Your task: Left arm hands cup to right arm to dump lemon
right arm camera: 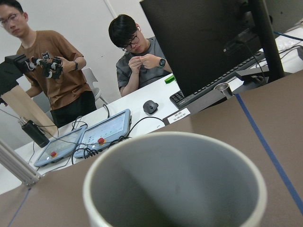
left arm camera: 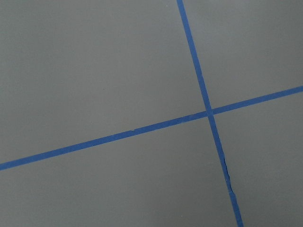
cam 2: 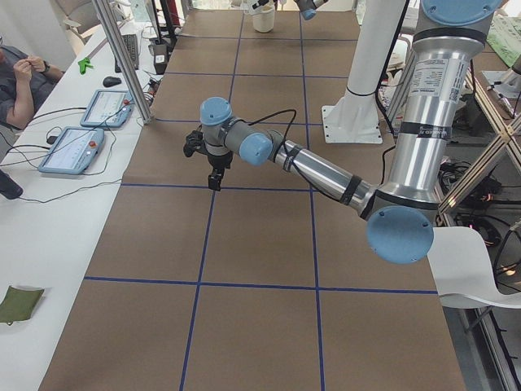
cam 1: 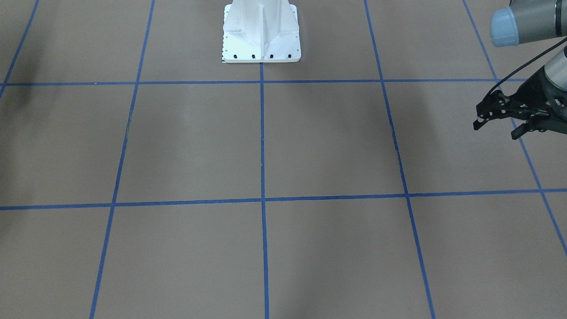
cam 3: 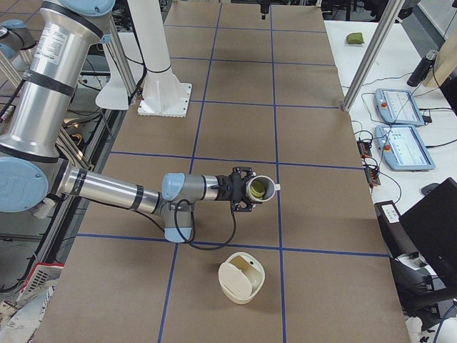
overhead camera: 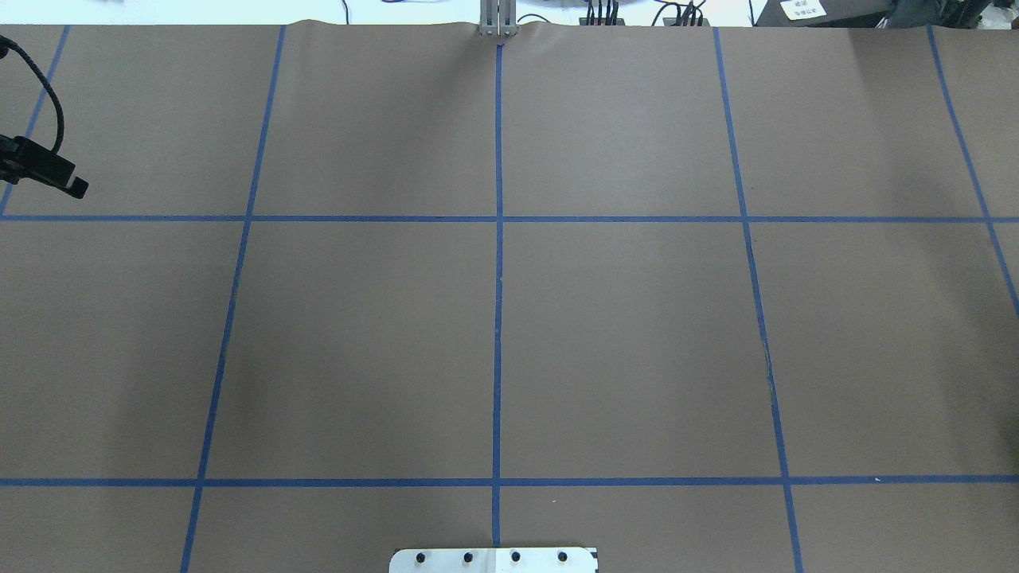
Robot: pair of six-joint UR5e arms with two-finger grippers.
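The white cup (cam 3: 261, 189) lies on its side in the air at the tip of my right gripper (cam 3: 243, 190), mouth turned away from the arm. The yellow-green lemon (cam 3: 257, 190) sits inside it. The right gripper shows only in the side views, closed on the cup. The right wrist view shows the cup's rim (right arm camera: 142, 146) close up with its grey inside; the lemon does not show there. My left gripper (cam 1: 496, 127) is open and empty above the table's left end. It also shows in the overhead view (overhead camera: 48, 169) and the exterior left view (cam 2: 213, 163).
A cream bowl-like container (cam 3: 241, 277) stands on the brown table below and in front of the cup. The white arm pedestal (cam 1: 261, 33) stands at the robot's side. Operators, tablets (right arm camera: 102, 130) and a monitor (right arm camera: 208, 42) line the side bench.
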